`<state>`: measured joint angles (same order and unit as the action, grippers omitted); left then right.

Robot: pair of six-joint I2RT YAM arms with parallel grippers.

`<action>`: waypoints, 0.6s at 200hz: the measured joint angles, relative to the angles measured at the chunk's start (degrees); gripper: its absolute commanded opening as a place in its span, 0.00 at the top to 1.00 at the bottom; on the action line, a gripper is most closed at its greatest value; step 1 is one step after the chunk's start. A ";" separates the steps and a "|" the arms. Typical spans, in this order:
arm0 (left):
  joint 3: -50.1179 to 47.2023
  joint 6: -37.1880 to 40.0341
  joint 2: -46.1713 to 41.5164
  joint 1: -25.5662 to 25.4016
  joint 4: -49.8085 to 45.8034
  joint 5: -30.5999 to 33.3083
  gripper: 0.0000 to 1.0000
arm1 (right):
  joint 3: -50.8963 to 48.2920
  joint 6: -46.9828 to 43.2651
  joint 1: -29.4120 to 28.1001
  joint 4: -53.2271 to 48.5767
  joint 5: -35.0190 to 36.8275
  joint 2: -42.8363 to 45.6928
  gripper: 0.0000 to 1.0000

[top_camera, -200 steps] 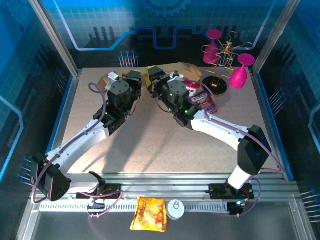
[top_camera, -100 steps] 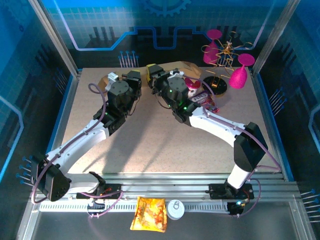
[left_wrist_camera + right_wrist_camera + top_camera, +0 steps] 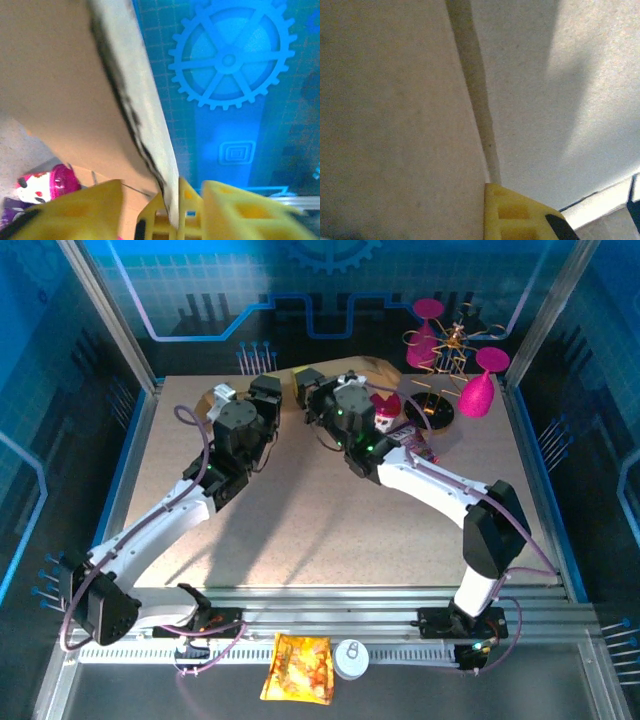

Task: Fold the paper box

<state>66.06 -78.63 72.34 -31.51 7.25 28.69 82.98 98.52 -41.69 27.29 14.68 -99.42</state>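
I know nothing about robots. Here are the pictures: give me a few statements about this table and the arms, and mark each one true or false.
1. The left gripper pinches an edge of the paper box. True.
2. The orange-yellow snack bag lies on top of the paper box. False: it lies by the near rail, between the arm bases.
3. Pink glasses are at the table's far right corner. True.
4. The purple snack packet lies to the left of the left arm. False: it lies on the right, beside the right arm.
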 measured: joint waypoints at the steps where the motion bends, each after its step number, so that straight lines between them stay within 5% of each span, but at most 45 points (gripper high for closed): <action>1: 0.28 0.76 -0.15 0.00 -0.52 -0.07 0.34 | 0.09 -0.07 0.09 -0.15 -0.04 0.02 1.00; 61: 16.39 23.96 -10.93 -1.38 -18.43 2.27 0.31 | 1.84 -2.14 3.26 -13.79 -2.56 8.74 1.00; 120: 17.46 39.80 -18.82 -2.43 -28.44 14.86 0.32 | 1.90 -4.22 2.36 -20.41 -4.48 19.67 1.00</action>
<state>83.53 -38.83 53.52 -33.93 -21.19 43.55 84.88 94.30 -39.33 6.87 10.20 -79.75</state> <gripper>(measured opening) 0.682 0.056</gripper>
